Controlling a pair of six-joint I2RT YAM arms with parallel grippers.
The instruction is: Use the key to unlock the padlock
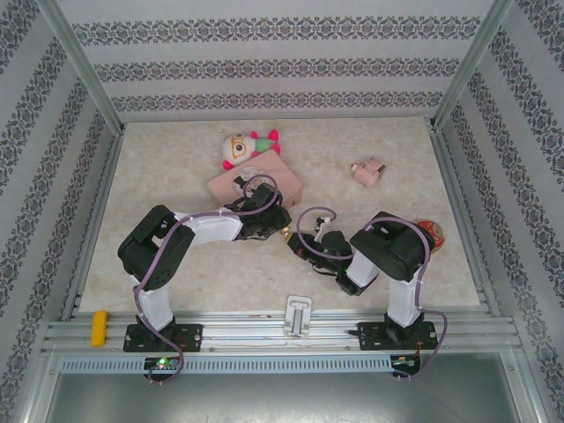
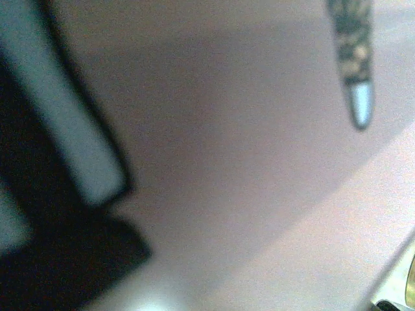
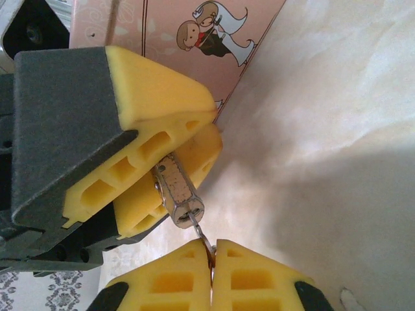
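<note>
In the right wrist view, the small brass-and-silver padlock (image 3: pixel 178 191) is clamped between the yellow pads of my left gripper (image 3: pixel 209 128), keyhole end pointing down; its shackle is hidden. My right gripper (image 3: pixel 213 259) is shut on the key (image 3: pixel 202 232). The key's thin blade reaches into the keyhole. From above, the left gripper (image 1: pixel 269 220) and right gripper (image 1: pixel 304 242) meet at the padlock (image 1: pixel 288 236), mid-table in front of the pink tin box (image 1: pixel 256 181). The left wrist view is a blur of pink box surface (image 2: pixel 227 162).
The pink box (image 3: pixel 181 39), printed with a bride and groom, stands just behind the grippers. A plush toy (image 1: pixel 247 148) lies behind it. A small pink object (image 1: pixel 367 170) sits at the back right and a red-gold round thing (image 1: pixel 432 233) beside the right arm. Patterned walls enclose the table.
</note>
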